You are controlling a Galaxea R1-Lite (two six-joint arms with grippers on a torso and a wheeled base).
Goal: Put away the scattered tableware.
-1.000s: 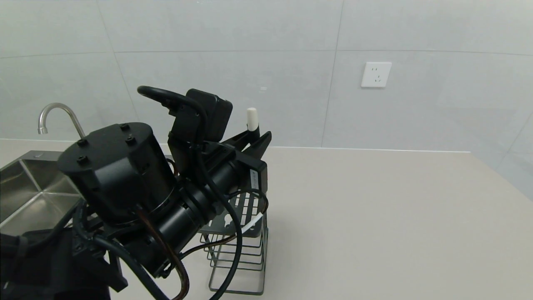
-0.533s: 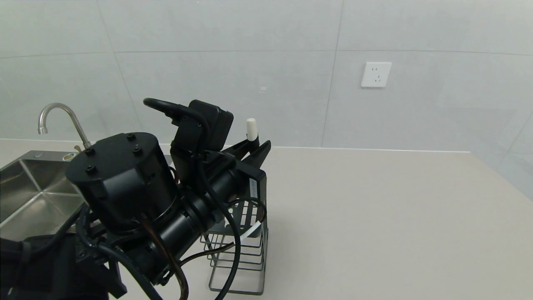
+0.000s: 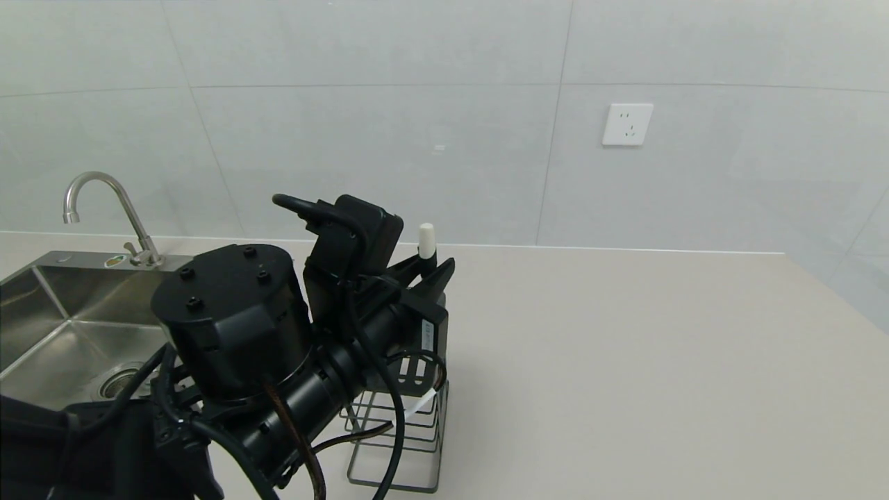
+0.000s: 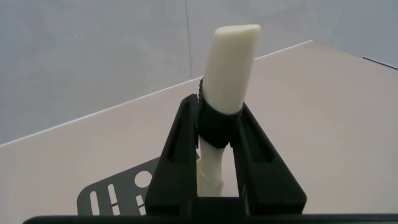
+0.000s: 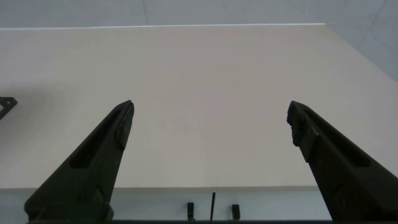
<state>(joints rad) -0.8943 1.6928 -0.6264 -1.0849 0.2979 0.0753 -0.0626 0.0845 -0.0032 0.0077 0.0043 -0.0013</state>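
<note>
left jaws: clamping on the cream utensil handle (image 4: 227, 68), holding it upright above the wire rack (image 3: 399, 444) standing on the desk (image 3: 625, 361) | right jaws: standing wide apart, hovering over the desk

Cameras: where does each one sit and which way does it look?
Head view: on the head, looking down at counter, sink, wire rack; left gripper holds a white handle.
Left wrist view: on that wrist, looking along its gripper.
Right wrist view: on that wrist, looking at counter past the open right gripper.
Shared: head and left wrist views show handle and rack.
</note>
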